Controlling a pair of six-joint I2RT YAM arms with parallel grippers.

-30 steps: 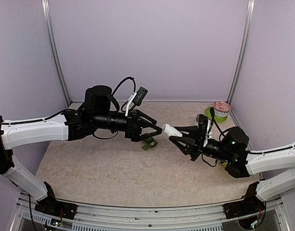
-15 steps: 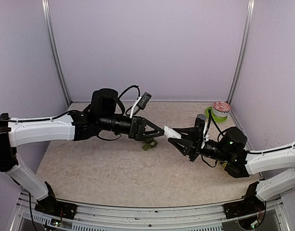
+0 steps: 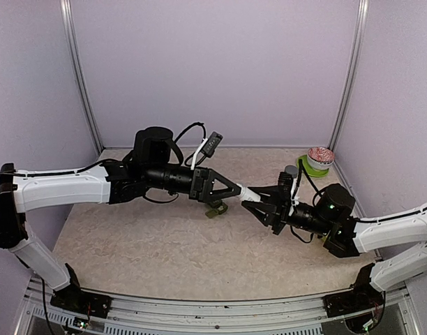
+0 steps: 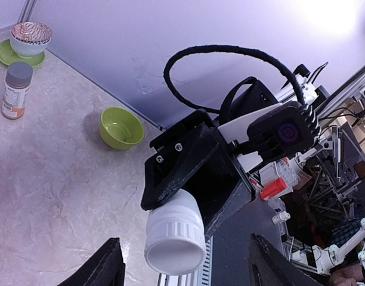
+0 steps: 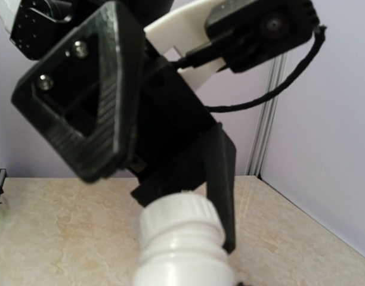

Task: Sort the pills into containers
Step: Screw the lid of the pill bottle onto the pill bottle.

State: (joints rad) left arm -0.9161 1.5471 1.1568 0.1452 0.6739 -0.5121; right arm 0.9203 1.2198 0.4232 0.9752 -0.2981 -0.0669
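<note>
My right gripper [image 3: 262, 203] is shut on a white pill bottle [image 3: 247, 195] and holds it level in mid-air, with the ribbed cap pointing at the left arm. My left gripper [image 3: 232, 190] is open, with its fingers on either side of the cap and not touching it. In the left wrist view the cap end of the bottle [image 4: 175, 235] faces the camera between my spread fingers [image 4: 105, 265], with the right gripper [image 4: 191, 179] clamped behind it. In the right wrist view the bottle [image 5: 182, 250] fills the bottom, with the left gripper's black fingers [image 5: 221, 179] beside the cap.
A brown pill bottle with a grey cap [image 4: 16, 89] stands at the back right [image 3: 290, 171]. Near it are a bowl on a green saucer [image 3: 319, 158] and a green bowl [image 4: 121, 127]. A small dark green object [image 3: 215, 209] lies on the table below the grippers.
The left gripper has moved right and the right gripper has held the bottle nearly still. The gap between them has closed, and the cap now sits between the left fingers.
</note>
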